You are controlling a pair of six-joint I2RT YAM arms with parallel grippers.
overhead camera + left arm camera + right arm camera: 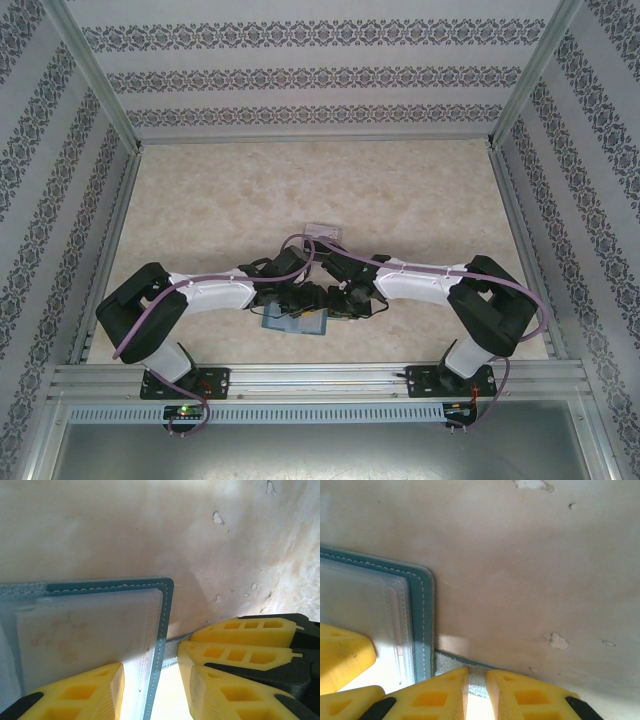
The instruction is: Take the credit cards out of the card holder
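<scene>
The teal-blue card holder (297, 322) lies open on the table between the two arms. In the left wrist view its stitched edge (167, 610) frames a clear pocket with a pale card (75, 635) inside. My left gripper (156, 680) is open and straddles that edge, one finger over the pocket. My right gripper (476, 680) is part open around the holder's grey speckled tab (455, 661), just beside the teal corner (422, 610). The right gripper's fingers (240, 630) show close beside my left ones. A second pale card (325, 232) lies flat on the table behind the grippers.
The beige marbled tabletop (400, 190) stretches behind both arms, with small white chips (557, 641) in its surface. Patterned walls and metal rails (310, 135) box in the workspace. The near aluminium rail (320, 375) holds both arm bases.
</scene>
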